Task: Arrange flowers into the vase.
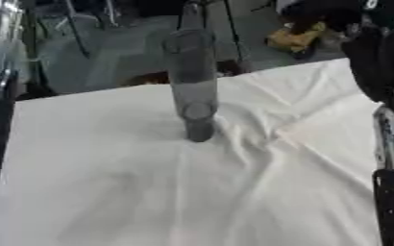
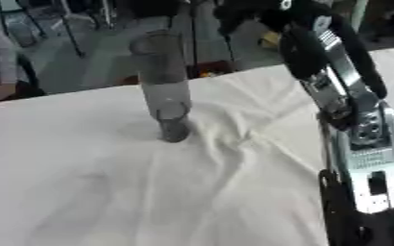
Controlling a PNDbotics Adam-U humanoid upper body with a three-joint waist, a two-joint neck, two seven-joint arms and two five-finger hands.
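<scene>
While the vase (image 1: 192,81) stands upright and empty at the middle of the white cloth (image 1: 108,182), we see no flowers anywhere. Our right arm (image 2: 351,120) rises along the right edge, and its hand is in view, but the left is out of view, so we cannot tell the left's state. Tall and narrow on rumpled cloth, the vase could tip if our arm swings into it.

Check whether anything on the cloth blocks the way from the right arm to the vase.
Nothing visible does. The clear vase stands upright on the white tablecloth, and only bare, wrinkled cloth lies between it and the right arm. The right hand is in view, and no flowers show in either view.
</scene>
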